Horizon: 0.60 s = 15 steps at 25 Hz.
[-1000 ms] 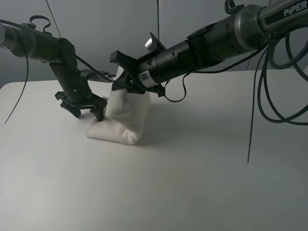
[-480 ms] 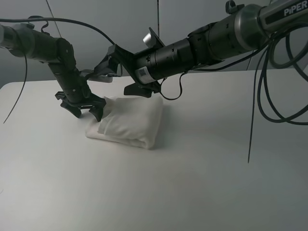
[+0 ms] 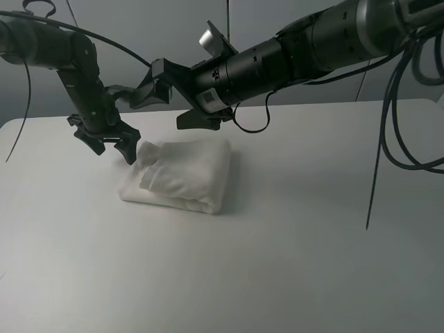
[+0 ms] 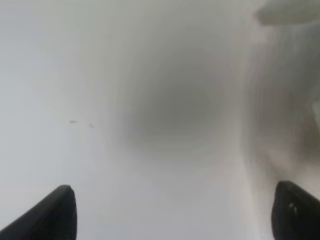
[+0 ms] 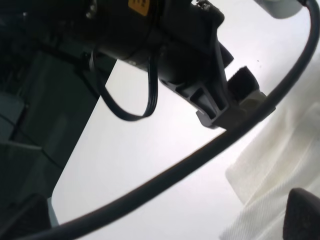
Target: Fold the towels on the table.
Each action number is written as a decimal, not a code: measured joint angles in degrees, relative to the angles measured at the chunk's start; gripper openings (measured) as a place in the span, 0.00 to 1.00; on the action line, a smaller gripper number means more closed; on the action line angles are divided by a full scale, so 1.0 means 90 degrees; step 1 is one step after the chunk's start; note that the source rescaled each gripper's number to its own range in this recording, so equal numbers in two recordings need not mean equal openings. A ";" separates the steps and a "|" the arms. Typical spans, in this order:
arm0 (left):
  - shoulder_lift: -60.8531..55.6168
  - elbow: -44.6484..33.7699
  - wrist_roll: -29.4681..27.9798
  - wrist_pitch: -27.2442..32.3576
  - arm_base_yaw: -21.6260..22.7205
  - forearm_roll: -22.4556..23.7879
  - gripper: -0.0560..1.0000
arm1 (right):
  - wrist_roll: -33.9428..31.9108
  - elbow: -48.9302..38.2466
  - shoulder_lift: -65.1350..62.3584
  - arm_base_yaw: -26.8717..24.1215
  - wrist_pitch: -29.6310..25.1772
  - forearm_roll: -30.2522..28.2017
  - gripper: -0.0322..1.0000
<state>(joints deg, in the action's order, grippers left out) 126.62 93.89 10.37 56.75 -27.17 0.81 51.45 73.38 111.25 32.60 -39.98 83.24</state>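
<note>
The white towel (image 3: pixel 182 177) lies as a folded, puffy bundle on the white table (image 3: pixel 277 263), left of centre. My left gripper (image 3: pixel 109 144) is open and empty, hovering just above and left of the towel's left end. In the left wrist view its fingertips (image 4: pixel 56 210) frame bare table, with the towel (image 4: pixel 285 110) blurred at one side. My right gripper (image 3: pixel 171 97) is open and empty, raised above the towel's far edge. The right wrist view shows a towel corner (image 5: pixel 280 165) beneath it and the left arm (image 5: pixel 165 45) close by.
Black cables (image 3: pixel 378 159) hang from the right arm over the table's right side. A cable (image 5: pixel 190 165) of the left arm crosses the right wrist view. The table's far edge (image 3: pixel 333 104) runs behind both arms, with a grey wall beyond.
The right gripper has let go of the towel flap it held up; the flap has dropped flat onto the bundle. Both grippers have risen, the left one drawing slightly back to the left.
</note>
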 joint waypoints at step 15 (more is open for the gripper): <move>-0.2427 0.0004 0.0202 0.0717 0.0103 0.0041 1.00 | -0.4032 0.0053 -0.2472 0.0000 0.0127 -0.7100 1.00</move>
<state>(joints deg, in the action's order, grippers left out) 104.78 93.92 12.18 63.21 -26.24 1.18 15.15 73.86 89.00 32.60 -38.84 19.34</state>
